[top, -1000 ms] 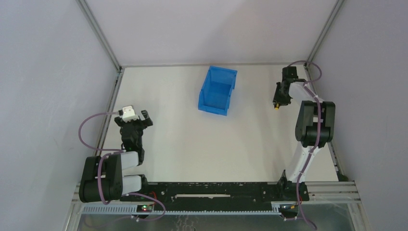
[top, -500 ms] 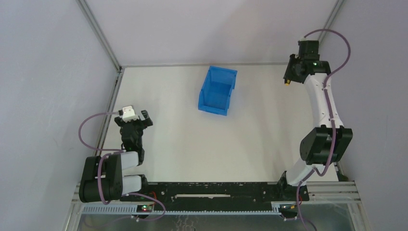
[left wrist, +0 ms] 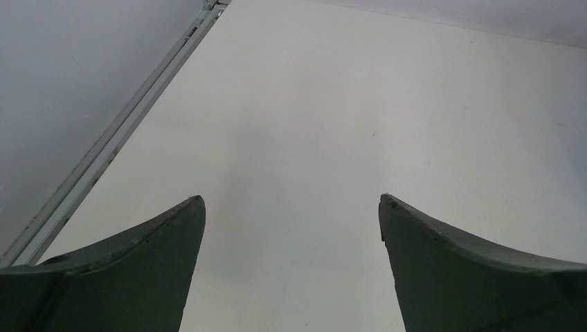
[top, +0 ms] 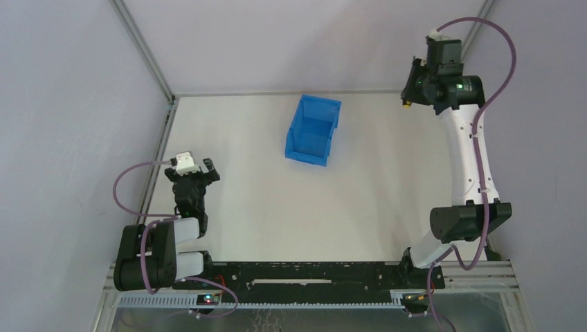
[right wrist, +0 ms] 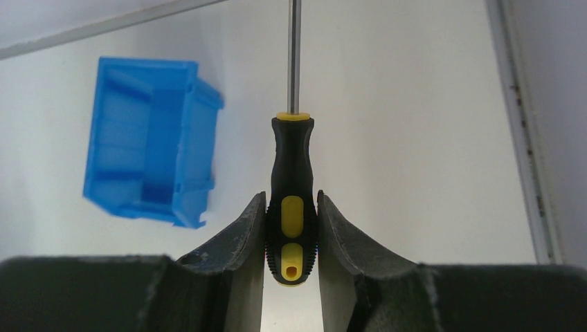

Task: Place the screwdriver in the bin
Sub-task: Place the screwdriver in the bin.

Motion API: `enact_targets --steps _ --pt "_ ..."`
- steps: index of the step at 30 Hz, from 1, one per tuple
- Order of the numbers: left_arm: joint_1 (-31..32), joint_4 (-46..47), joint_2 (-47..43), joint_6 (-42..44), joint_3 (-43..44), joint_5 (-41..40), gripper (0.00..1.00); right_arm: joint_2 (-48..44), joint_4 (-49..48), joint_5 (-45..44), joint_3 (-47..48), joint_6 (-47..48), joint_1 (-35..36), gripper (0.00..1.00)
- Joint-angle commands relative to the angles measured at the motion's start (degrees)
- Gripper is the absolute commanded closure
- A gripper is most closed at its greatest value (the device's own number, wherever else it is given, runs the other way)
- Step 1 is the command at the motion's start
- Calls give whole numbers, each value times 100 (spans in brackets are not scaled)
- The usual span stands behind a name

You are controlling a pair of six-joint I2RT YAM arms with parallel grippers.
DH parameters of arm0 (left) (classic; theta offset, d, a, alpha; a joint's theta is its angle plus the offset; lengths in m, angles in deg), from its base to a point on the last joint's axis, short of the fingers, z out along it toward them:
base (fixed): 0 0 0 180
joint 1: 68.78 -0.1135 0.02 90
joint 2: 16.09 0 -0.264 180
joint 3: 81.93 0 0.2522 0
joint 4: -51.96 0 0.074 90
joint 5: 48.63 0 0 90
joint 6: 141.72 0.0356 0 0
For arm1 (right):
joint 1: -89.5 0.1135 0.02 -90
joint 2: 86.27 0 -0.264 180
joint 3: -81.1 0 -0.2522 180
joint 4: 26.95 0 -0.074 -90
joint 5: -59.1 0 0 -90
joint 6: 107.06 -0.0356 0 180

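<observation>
Holding entry: small screwdriver (right wrist: 293,166), thin dark metal shaft, black rubber handle with yellow inlays and collar. It is clamped by its butt end in the narrowly closed right gripper (right wrist: 291,200), shaft pointing away from the wrist, raised above the far right of the white table (top: 277,207).

Destination: bright blue rectangular plastic bin (top: 320,102), open-topped, standing far centre, well apart to the left.

Handling advice: swing left until the shaft tip sits over the bin's cavity, lower, then release.

Left gripper (left wrist: 291,200): jaws wide apart, holding nothing, near left.
</observation>
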Motion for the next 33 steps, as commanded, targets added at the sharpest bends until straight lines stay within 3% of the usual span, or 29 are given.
enact_targets --steps 1,19,27,33 --pt "37 164 -45 137 167 -87 0 67 181 -200 377 -400 620 80" --pt "34 169 -45 131 167 -81 0 1345 -111 -520 1956 -1101 2478 82" --pt "36 169 -44 132 169 -85 0 1638 -620 -611 1686 -1323 2782 82" --pt "37 169 -44 136 167 -81 0 1675 -1213 -787 742 -1421 2897 82"
